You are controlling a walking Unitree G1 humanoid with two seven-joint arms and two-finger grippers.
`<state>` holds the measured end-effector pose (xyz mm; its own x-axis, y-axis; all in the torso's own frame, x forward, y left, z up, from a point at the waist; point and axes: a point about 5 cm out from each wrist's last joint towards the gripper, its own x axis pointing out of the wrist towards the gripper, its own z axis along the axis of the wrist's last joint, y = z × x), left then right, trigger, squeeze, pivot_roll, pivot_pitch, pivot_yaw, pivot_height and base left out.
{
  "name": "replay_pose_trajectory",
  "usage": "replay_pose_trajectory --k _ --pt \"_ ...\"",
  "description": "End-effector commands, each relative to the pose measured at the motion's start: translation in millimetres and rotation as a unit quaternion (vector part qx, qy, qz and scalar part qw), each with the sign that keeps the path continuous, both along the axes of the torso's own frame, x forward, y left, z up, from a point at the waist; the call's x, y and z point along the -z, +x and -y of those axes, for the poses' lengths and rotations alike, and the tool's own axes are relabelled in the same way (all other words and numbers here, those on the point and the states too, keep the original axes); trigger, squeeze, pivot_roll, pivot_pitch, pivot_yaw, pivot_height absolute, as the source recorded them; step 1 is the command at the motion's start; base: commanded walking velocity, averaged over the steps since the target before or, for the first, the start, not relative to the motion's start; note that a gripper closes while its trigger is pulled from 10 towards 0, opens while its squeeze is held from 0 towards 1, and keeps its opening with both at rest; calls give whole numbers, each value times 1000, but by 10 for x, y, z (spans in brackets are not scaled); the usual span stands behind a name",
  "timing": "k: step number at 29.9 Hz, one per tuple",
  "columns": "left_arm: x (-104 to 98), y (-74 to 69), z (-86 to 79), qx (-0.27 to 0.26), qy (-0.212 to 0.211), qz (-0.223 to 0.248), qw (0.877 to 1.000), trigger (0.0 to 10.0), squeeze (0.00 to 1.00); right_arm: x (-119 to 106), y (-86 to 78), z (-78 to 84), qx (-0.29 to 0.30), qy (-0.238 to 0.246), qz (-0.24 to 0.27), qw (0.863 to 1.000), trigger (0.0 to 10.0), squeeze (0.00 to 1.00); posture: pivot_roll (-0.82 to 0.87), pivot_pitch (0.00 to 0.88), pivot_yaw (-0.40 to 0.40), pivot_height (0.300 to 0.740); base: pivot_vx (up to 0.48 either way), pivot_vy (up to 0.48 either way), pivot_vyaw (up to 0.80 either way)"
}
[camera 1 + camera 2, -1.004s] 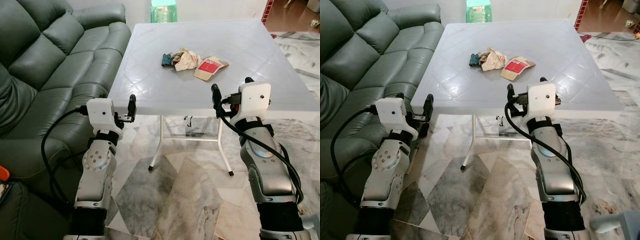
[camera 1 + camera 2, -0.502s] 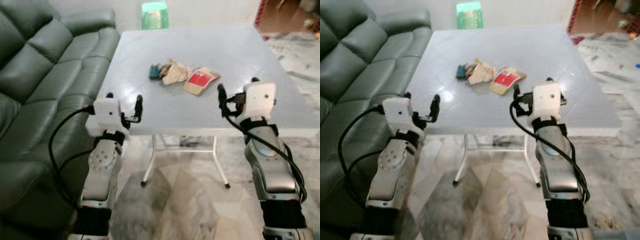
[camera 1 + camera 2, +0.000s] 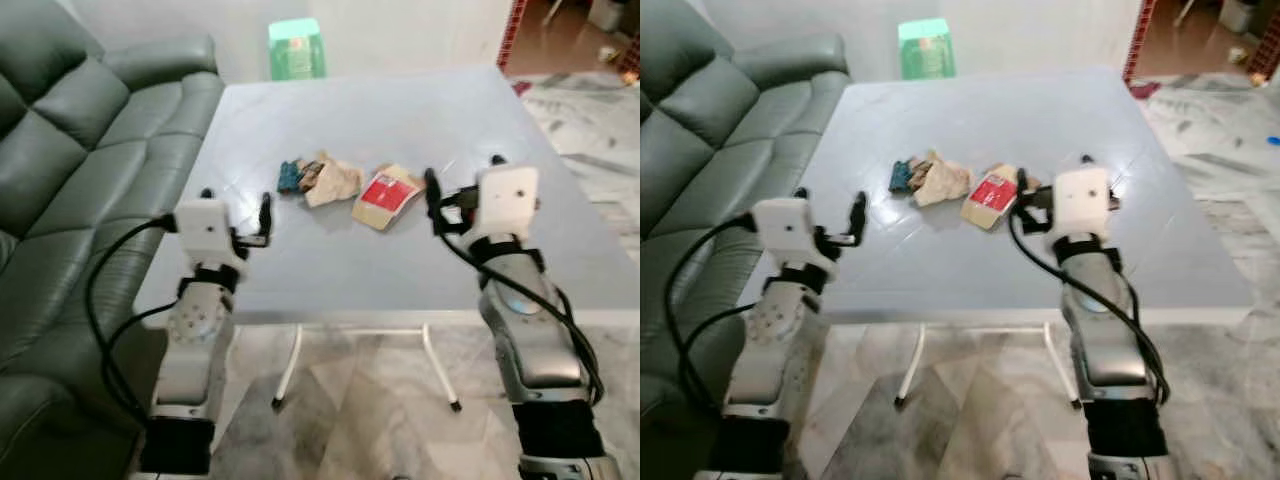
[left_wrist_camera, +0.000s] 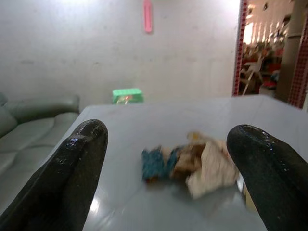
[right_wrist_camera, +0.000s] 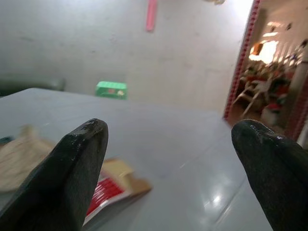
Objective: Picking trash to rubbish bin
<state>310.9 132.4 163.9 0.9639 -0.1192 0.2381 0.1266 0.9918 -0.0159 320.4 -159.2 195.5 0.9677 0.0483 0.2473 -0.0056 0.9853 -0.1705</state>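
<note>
- Step in hand: the approach to the trash is judged to be under way; nothing is gripped, and no bin is seen.
- Table (image 3: pixel 400 290): a pale grey top, on which all the trash is gathered near the middle.
- Crumpled paper (image 3: pixel 333 180): a beige wad, set between the other two pieces and touching or nearly touching both.
- Blue wrapper (image 3: pixel 291 177): a small dark blue-green scrap, lying against the wad on the sofa side.
- Red-labelled packet (image 3: pixel 385 195): a flat tan pouch with a red panel, lying just beside the wad on the robot's right.
- Left gripper (image 3: pixel 262 222): held over the near left part of the table, fingers spread wide and empty. In its wrist view the blue wrapper and the wad are framed between the fingers, ahead of the tips and not yet between them.
- Right gripper (image 3: pixel 432 200): held over the table just beside the packet, fingers spread and empty. In its wrist view the packet lies low beside one finger, off the centre line.
- Next move, as judged: a reach forward and down is called for, so that one piece is straddled before closing; the flat packet may need to be taken by an edge.
- Sofa (image 3: pixel 70 170): grey-green, standing along the table's left.
- Green stool (image 3: pixel 295 48): standing beyond the table's far edge.
</note>
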Motion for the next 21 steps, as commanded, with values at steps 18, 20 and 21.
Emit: replay_pose_trajectory --k 18,20,21 --pt "246 -144 -93 -31 18 -22 999 10000 0 331 18 -132 -29 45 -81 995 10000 561 -19 38 50 740 30 0 0" --pt "265 -162 -94 -30 22 -25 999 10000 0 369 33 -105 -20 49 -92 994 10000 333 -13 41 52 740 0 0 0" --pt "268 -167 -94 -29 23 -25 999 10000 0 379 38 -98 -18 50 -95 994 10000 333 -12 41 52 740 0 0 0"
